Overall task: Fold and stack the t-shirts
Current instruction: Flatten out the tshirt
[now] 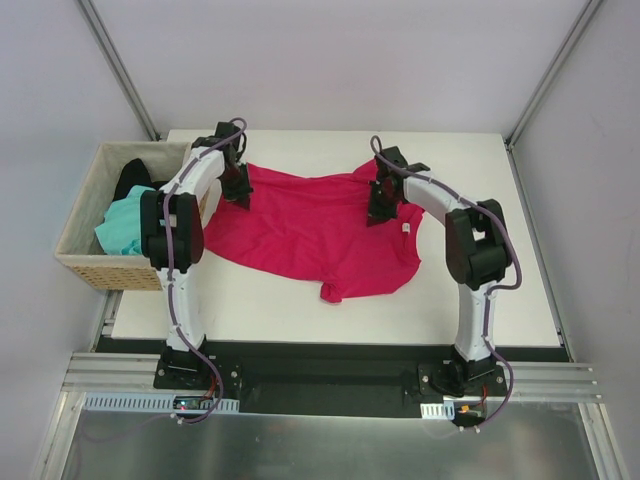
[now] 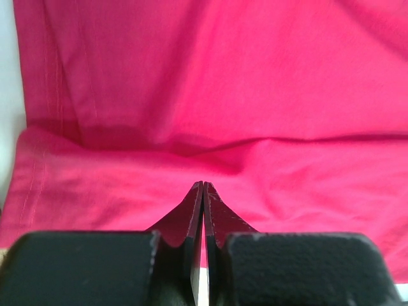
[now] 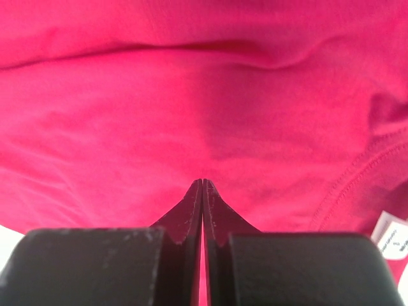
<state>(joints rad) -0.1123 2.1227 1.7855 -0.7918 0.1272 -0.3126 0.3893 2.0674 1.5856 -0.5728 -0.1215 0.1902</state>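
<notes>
The white bench (image 1: 500, 300) carries a single garment, the crimson t-shirt (image 1: 300, 230). It lies opened out across the middle, rumpled, with one sleeve poking toward the near edge. It looks laid out to be flattened and squared before any fold is made.

Off the bench's left side sits the wicker basket (image 1: 85, 265), holding the mint-green t-shirt (image 1: 122, 232) bunched on top of the black t-shirt (image 1: 130, 180). Keeping these two there probably leaves the working area to one shirt at a time.

Both arms reach over the shirt's body, well apart, likely so the cloth can be stretched or dragged evenly between them. The left tool (image 1: 238, 190) is over the left part. The right tool (image 1: 378, 212) is over the right part, close to the collar seam and its white label (image 3: 390, 237).

Each tool is clenched, jaws pressed together with no gap and tips down against red fabric. I cannot tell whether a thin pinch of cloth is caught between them.
</notes>
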